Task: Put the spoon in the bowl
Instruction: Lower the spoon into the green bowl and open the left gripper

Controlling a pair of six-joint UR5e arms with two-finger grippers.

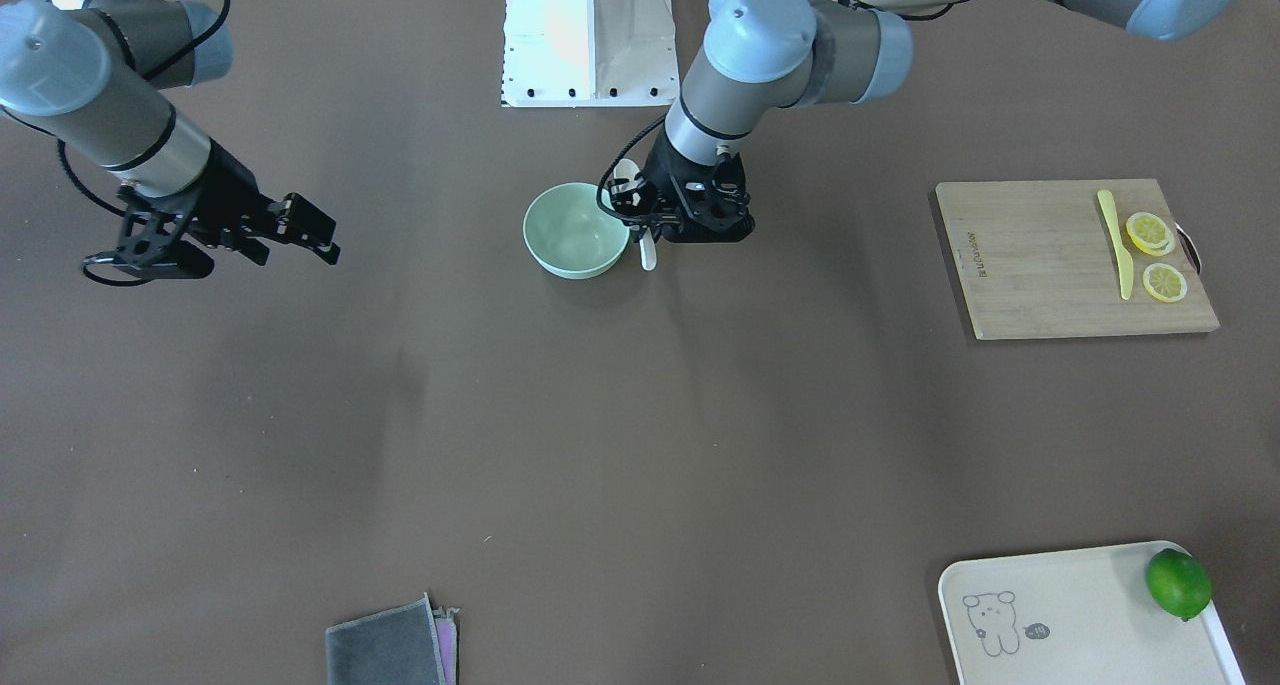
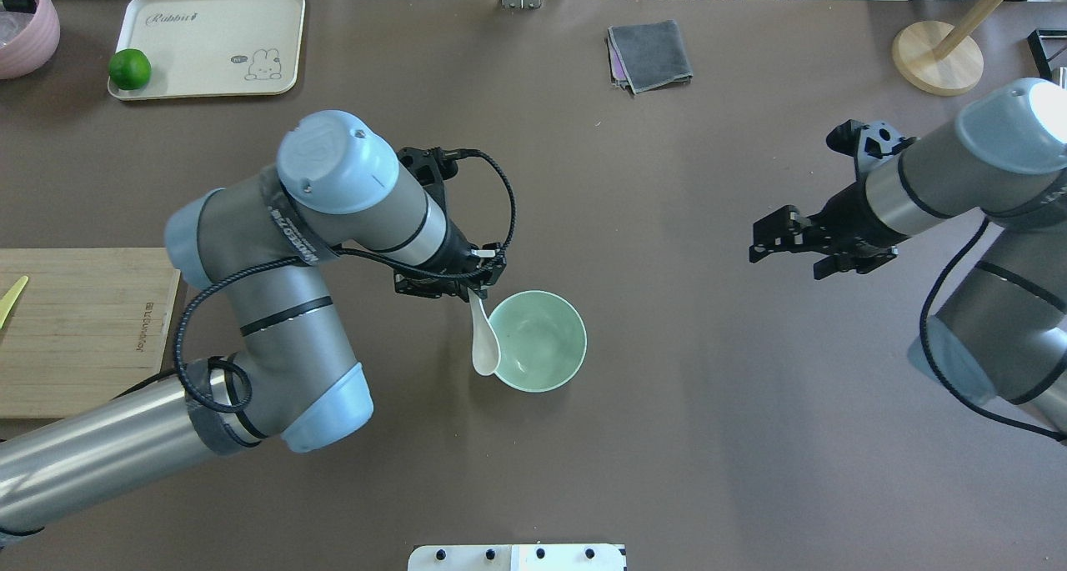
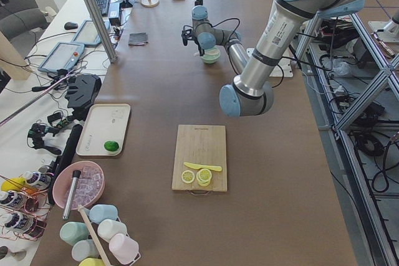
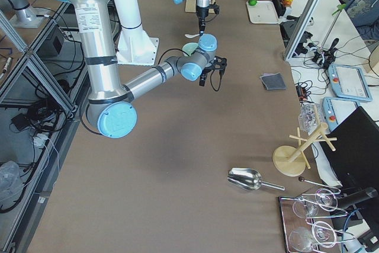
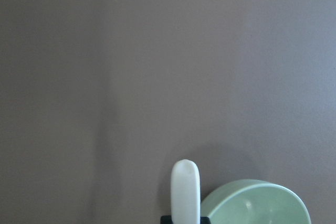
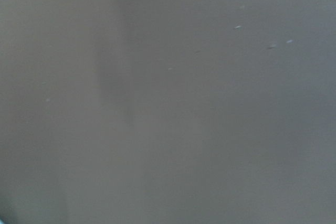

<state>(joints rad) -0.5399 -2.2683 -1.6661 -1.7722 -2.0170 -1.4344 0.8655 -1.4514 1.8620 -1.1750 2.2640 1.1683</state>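
Beside bowl [image 2: 570, 331] rim, left jaws pinch spoon [image 2: 485, 350] handle; overhead shows scoop, wrist view doesn't; right jaws apart.

Colours logged: worktop [image 1: 640, 465] plain matte brown. bowl [image 2: 538, 340] pale mint green, unpatterned. spoon [image 2: 483, 350] glossy white. cutting board [image 1: 1040, 265] light wood grain. knife [image 1: 1115, 240] pale yellow. lemon slices [image 1: 1150, 232] yellow, paler flesh. lime [image 1: 1178, 583] bright green. tray [image 1: 1060, 615] cream, thin-line bear drawing. cloth [image 1: 385, 645] grey, pink-purple edge.

spoon [image 1: 647, 255] middle hidden behind left tool [image 1: 652, 228], bowl [image 5: 257, 205] cut by wrist view's edge
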